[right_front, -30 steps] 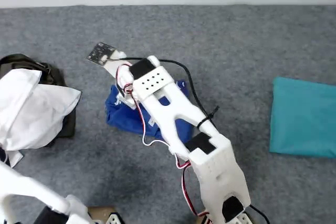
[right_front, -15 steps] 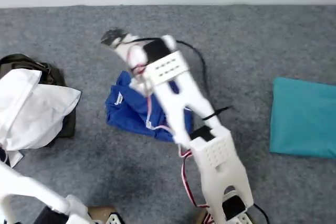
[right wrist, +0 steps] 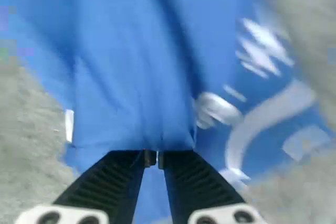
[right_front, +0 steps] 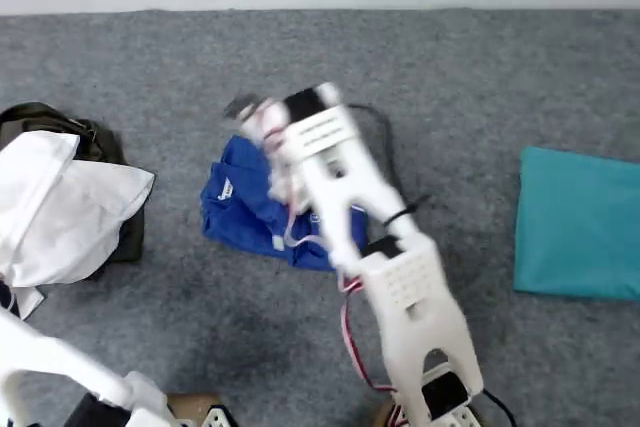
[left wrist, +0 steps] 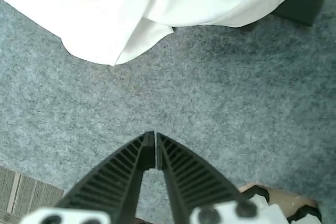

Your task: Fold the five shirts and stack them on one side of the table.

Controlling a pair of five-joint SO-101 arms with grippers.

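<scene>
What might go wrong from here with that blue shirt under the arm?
The jaws of the right arm seem shut on just an edge of the blue shirt, so it may slip free. The shirt lies crumpled, so any fold may come out uneven.

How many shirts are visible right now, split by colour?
white shirt: 1
dark olive shirt: 1
blue shirt: 1
teal shirt: 1
Total: 4
</scene>
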